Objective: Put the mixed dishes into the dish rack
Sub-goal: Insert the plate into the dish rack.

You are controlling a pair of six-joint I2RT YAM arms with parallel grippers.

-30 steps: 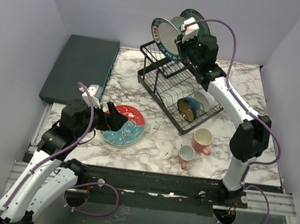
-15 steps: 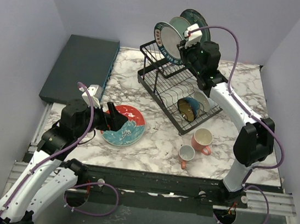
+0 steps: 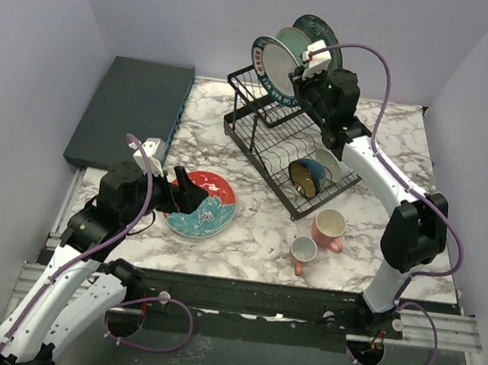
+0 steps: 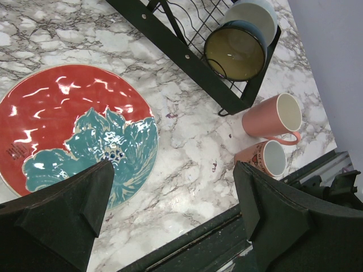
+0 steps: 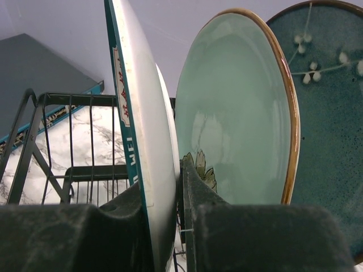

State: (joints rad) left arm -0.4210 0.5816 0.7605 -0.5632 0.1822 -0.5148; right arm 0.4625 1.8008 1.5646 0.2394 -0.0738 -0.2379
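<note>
My right gripper [image 5: 164,195] is pinching the rim of the white plate with the blue edge [image 5: 142,130]. That plate stands on edge at the top of the dish rack [image 3: 271,146], at about 12 o'clock on the bench [image 3: 256,229]. On its 3 o'clock side stand the pale green plate [image 5: 238,113] and then the dark teal plate [image 5: 329,113], both upright too. At the 4 o'clock end of the rack's lower tier, the dark bowl [image 4: 235,51] and the white bowl [image 4: 258,11] rest on their sides. My left gripper [image 4: 173,170] is spread wide and holds nothing, hovering at 8 o'clock over the red-and-teal plate [image 4: 62,113], which lies flat. Two pink mugs [image 4: 272,122] sit close together at 5 o'clock from the rack.
</note>
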